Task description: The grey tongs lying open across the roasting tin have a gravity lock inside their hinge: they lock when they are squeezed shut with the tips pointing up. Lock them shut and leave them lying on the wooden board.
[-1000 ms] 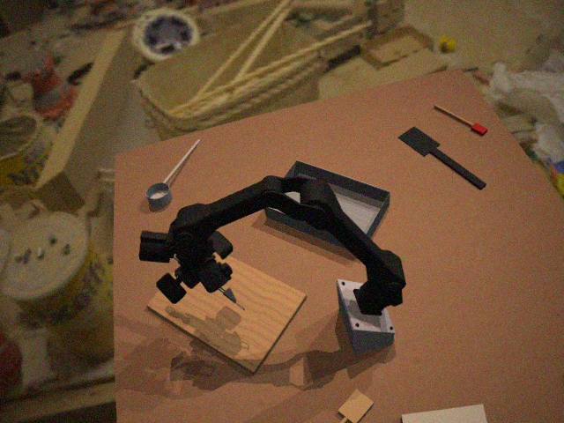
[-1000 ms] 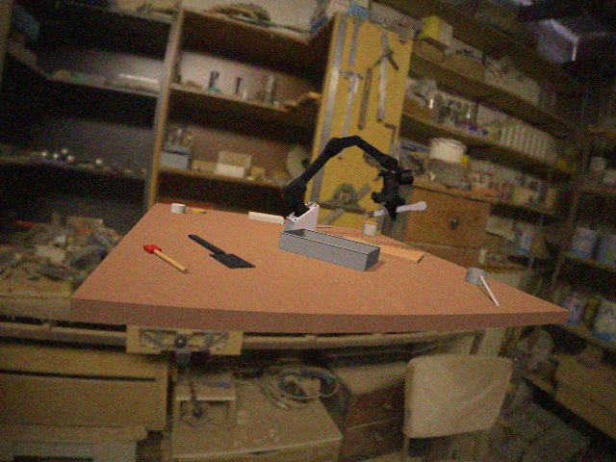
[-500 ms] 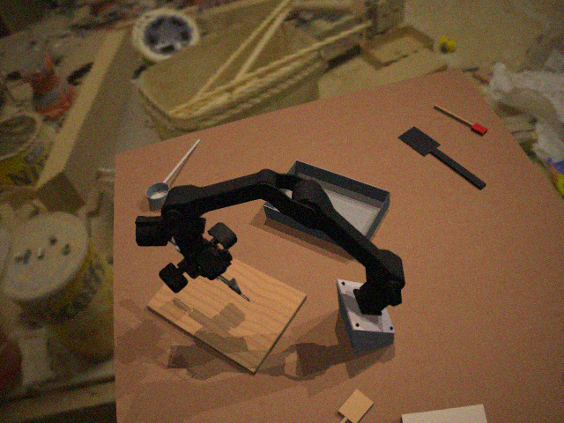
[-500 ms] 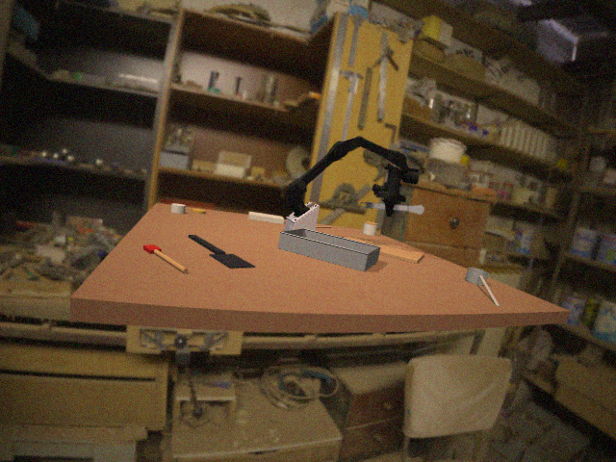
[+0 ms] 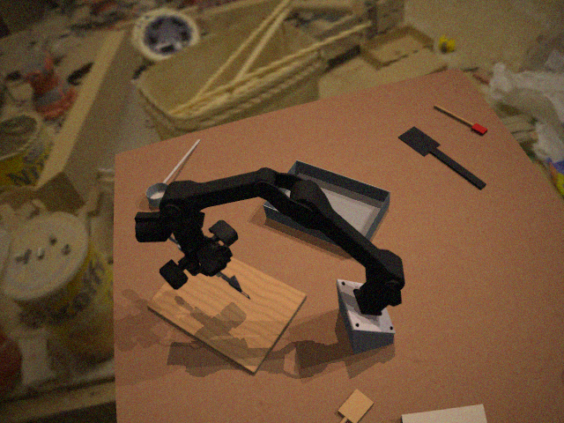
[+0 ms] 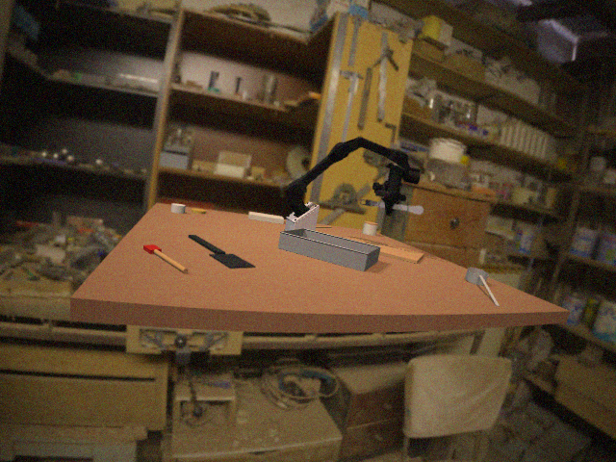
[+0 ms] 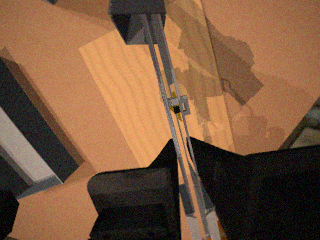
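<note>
Pincer closed on narrow grey tongs, held above the wooden board, roasting tin near the board, dark spatula well apart on the bench.

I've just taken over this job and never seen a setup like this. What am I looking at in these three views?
One black jointed arm stands on a pale base. The top view looks down; the exterior view looks across the table from the side; the wrist view looks past the end effector, which is shut on the grey tongs, held above the wooden board. Also on the table: a roasting tin, a black spatula, a red-headed brush and a small long-handled cup.
</note>
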`<action>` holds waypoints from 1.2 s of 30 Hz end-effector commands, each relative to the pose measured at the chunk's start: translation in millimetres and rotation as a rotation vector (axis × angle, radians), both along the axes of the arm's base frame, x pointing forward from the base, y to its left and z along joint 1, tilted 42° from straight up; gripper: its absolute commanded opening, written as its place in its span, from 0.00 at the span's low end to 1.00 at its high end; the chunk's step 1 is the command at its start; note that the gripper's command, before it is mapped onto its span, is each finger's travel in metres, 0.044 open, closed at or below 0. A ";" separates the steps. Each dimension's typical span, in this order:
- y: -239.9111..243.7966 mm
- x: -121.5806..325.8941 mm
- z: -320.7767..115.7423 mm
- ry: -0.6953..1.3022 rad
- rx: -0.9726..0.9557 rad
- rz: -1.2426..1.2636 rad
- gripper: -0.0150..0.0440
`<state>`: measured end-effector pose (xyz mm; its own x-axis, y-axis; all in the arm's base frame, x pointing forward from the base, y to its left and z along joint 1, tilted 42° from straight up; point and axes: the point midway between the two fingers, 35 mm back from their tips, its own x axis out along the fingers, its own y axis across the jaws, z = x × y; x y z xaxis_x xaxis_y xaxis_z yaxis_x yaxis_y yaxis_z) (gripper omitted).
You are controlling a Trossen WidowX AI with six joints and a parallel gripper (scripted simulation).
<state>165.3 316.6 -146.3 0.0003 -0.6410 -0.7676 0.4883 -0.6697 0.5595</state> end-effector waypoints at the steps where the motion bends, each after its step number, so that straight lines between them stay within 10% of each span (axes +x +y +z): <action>1: -2.0 -0.2 -3.9 0.000 0.002 -0.007 0.00; 36: -36.4 2.0 -50.5 -0.001 0.002 -0.007 0.00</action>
